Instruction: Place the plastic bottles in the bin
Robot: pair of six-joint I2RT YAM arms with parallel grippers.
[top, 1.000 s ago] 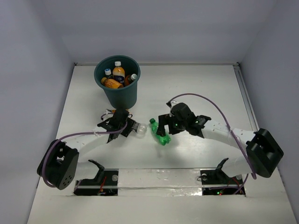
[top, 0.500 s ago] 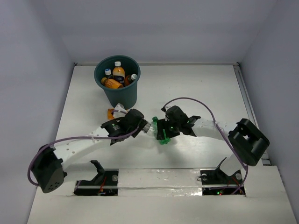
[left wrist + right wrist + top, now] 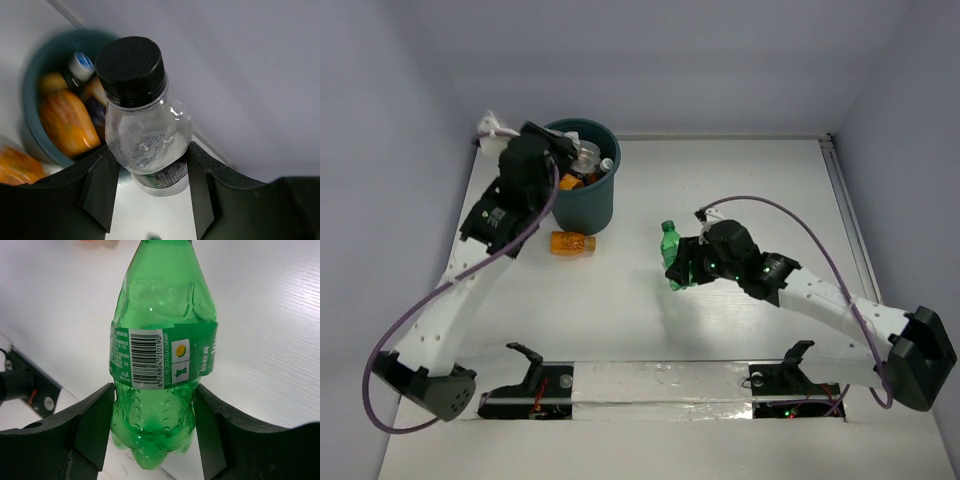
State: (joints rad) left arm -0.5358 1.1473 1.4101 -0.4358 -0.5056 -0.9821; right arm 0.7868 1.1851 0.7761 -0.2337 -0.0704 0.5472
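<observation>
Several bottles (image 3: 563, 180) lie in the bin (image 3: 582, 208), which stands at the far left of the table (image 3: 750, 180). Most are orange and heaped together, and one with a white cap (image 3: 607, 165) leans at the right side. The left wrist view shows this load blurred: an orange body (image 3: 67, 122) and a blue-topped cap (image 3: 80, 65) inside the teal rim (image 3: 27, 85).

The left gripper (image 3: 570, 160) hangs over the bin's far-left rim, clenched on a clear bottle (image 3: 150, 145) with a black cap (image 3: 131, 70). Its fingers (image 3: 102, 190) press the bottle's body from both sides.

One orange bottle (image 3: 570, 243) lies on its side on the table, just beside the bin's near side.

The right gripper (image 3: 685, 270) is mid-table, well right of the bin, grasping a green bottle (image 3: 162, 355) around its base, neck pointing away. The bottle is clear of the table.
</observation>
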